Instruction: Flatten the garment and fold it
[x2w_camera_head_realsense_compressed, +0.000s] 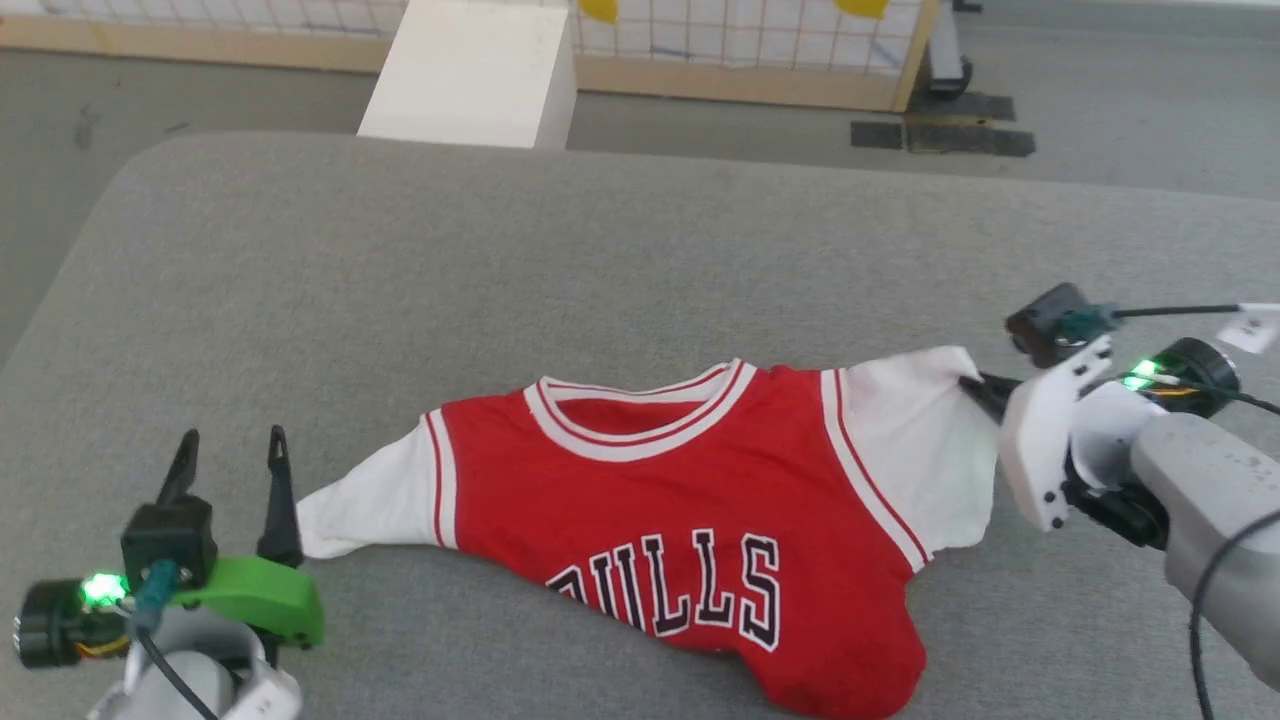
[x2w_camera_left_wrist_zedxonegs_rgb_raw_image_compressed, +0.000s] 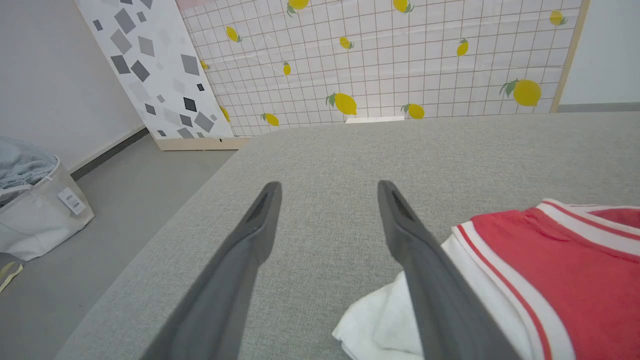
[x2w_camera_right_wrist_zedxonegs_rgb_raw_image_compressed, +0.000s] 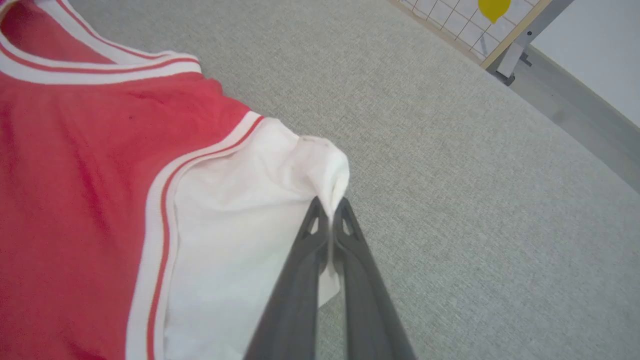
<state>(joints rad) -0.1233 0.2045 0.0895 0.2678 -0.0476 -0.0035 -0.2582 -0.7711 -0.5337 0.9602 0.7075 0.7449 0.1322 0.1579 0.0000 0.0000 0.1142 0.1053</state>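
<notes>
The garment (x2w_camera_head_realsense_compressed: 690, 490), a red shirt with white sleeves and black "BULLS" lettering, lies face up and rumpled on the grey table (x2w_camera_head_realsense_compressed: 600, 250). My right gripper (x2w_camera_head_realsense_compressed: 970, 388) is shut on the outer edge of the garment's right white sleeve (x2w_camera_right_wrist_zedxonegs_rgb_raw_image_compressed: 250, 200), the cloth pinched between its fingertips (x2w_camera_right_wrist_zedxonegs_rgb_raw_image_compressed: 330, 212). My left gripper (x2w_camera_head_realsense_compressed: 232, 448) stands open just left of the other white sleeve (x2w_camera_head_realsense_compressed: 370, 505). In the left wrist view that sleeve (x2w_camera_left_wrist_zedxonegs_rgb_raw_image_compressed: 385, 320) lies beside and partly under the right finger (x2w_camera_left_wrist_zedxonegs_rgb_raw_image_compressed: 425, 270), with nothing between the fingers.
A white box (x2w_camera_head_realsense_compressed: 470, 75) stands beyond the table's far edge, before a lemon-print screen (x2w_camera_left_wrist_zedxonegs_rgb_raw_image_compressed: 390, 60). A cloth bin (x2w_camera_left_wrist_zedxonegs_rgb_raw_image_compressed: 35, 215) sits on the floor left of the table. The table's left edge runs near my left gripper.
</notes>
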